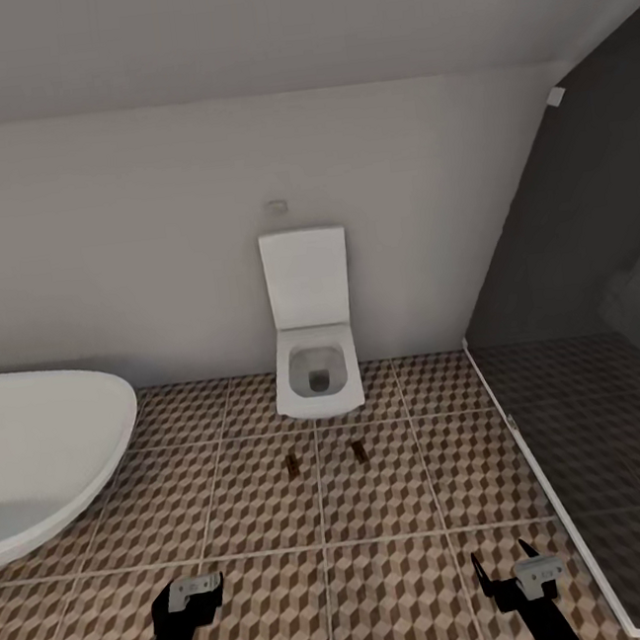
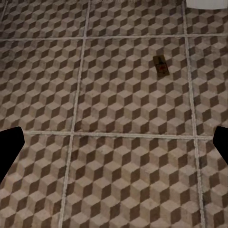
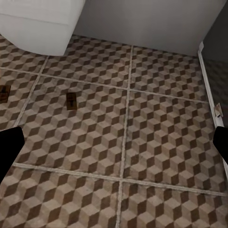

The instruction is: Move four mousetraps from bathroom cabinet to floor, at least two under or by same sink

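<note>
Both jaws empty, two mousetraps point(image 1: 293, 465) point(image 1: 358, 449) before toilet point(image 1: 315, 360)

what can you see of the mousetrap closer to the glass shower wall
The mousetrap is a small flat tan rectangular board with dark parts on top, details too small to make out. It lies flat on the cube-patterned bathroom floor, just in front of the toilet, not touching it. A second mousetrap lies apart beside it. Only the floor touches it.

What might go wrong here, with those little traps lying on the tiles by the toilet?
The two mousetraps lie before the toilet, with no sink in view, so the under-sink condition may go unmet. They blend into the patterned floor, so the robot might roll over them. Both the left gripper and right gripper look empty.
</note>
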### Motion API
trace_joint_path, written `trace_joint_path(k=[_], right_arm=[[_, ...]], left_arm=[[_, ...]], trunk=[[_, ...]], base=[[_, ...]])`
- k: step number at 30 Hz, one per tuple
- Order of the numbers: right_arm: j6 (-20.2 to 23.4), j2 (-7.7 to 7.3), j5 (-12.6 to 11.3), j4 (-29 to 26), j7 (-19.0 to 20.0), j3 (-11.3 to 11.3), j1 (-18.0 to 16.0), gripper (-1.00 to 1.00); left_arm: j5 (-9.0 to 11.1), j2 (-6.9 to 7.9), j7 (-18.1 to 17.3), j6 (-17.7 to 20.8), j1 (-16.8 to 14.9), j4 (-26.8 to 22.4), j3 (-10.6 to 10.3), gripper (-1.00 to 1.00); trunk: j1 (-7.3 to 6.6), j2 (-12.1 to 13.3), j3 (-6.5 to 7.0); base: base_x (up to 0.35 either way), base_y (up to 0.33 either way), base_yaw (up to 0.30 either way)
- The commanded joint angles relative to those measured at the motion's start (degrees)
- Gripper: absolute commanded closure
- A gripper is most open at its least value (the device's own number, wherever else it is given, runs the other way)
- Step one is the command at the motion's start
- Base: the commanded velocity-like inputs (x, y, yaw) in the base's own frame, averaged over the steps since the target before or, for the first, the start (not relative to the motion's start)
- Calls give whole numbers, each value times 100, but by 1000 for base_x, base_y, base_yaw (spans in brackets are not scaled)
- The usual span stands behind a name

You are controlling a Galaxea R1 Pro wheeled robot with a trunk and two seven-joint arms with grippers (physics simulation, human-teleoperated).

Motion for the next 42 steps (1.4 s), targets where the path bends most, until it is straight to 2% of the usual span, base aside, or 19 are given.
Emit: trace_joint_path(k=[1,42], right_arm=[[-16,-1,-35,4,3,39,-4,-100],[-16,-1,-35,4,3,40,-4,-100]], left_arm=[[40,-3,-7,-31,-9,21,-48,-100],[41,-38,-7,-31,-9,21,-48,-100]], trunk=[[3,-10,0],[3,-10,341]], base=[[0,0,0],[0,0,0]])
